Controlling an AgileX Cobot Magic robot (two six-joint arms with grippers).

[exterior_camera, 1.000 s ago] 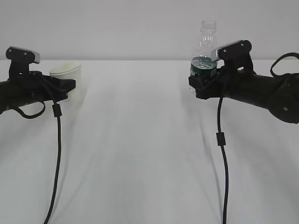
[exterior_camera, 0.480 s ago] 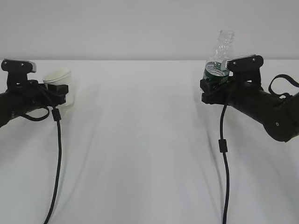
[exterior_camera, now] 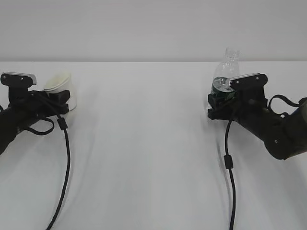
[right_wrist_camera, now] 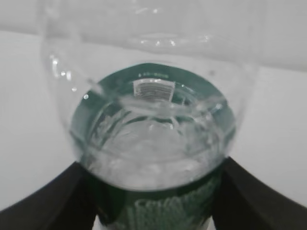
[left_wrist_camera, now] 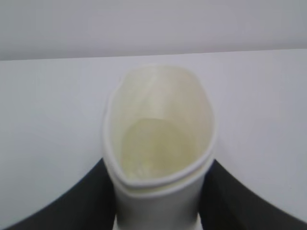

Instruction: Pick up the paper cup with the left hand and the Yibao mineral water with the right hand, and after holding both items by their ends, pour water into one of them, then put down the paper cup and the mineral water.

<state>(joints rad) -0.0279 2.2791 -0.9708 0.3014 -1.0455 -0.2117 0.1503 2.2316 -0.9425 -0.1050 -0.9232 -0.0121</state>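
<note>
So over the last second you've brought both arms down and out toward the table edges: the paper cup (exterior_camera: 61,87) has dropped lower at about 9 o'clock in the exterior view, and the Yibao mineral water (exterior_camera: 225,76) has slid right and sunk to roughly 2 o'clock. To me that reads like you're past the pour and into the put-down, though I can't tell if either base is touching the table (exterior_camera: 144,158) yet

The left hand (exterior_camera: 61,98) is pinching the cup low on its wall, and the rim is squeezed into an oval in the left wrist view, pale cream inside, tipped a bit toward you. The right hand (exterior_camera: 218,103) is clamped around the bottle at the dark green label, bottle nearly upright, no cap, water pooled in the lower part
</note>
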